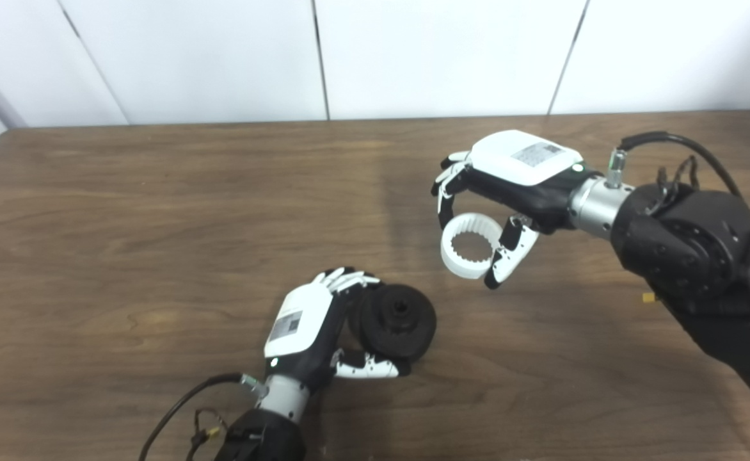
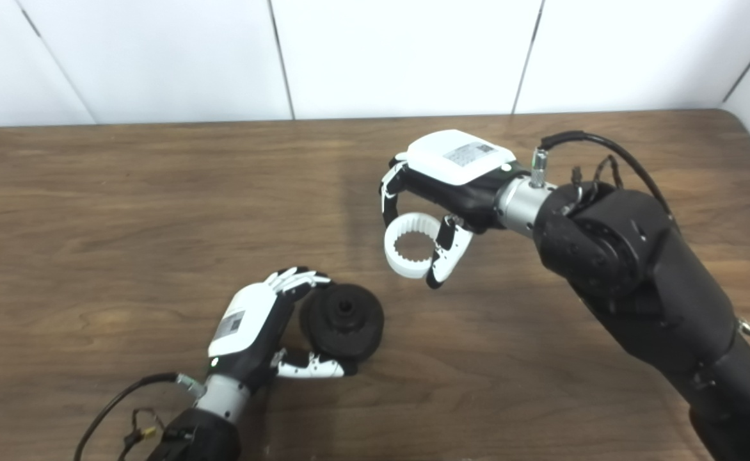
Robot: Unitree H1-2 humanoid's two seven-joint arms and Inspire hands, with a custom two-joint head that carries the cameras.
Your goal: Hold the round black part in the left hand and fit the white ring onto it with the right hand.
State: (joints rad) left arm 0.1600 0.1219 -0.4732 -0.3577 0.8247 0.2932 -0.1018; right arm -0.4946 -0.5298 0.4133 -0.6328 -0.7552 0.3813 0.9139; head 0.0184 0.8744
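Observation:
The round black part [image 1: 395,320] is a stepped disc with a centre hole, tilted up at the table's front middle. My left hand [image 1: 314,326] is shut on it, fingers over its far edge and thumb [image 1: 370,367] under its near edge. The white ring [image 1: 471,244], toothed on its inside, is held in the air by my right hand [image 1: 509,186], fingers on its far side and thumb [image 1: 508,256] on its near right side. The ring is up and to the right of the black part, apart from it. Both also show in the right eye view [image 2: 343,321] [image 2: 411,245].
The brown wooden table [image 1: 157,211] fills the view, with a white panelled wall [image 1: 375,57] behind its far edge. My right forearm [image 1: 701,256] crosses the table's right side. Cables trail from both wrists.

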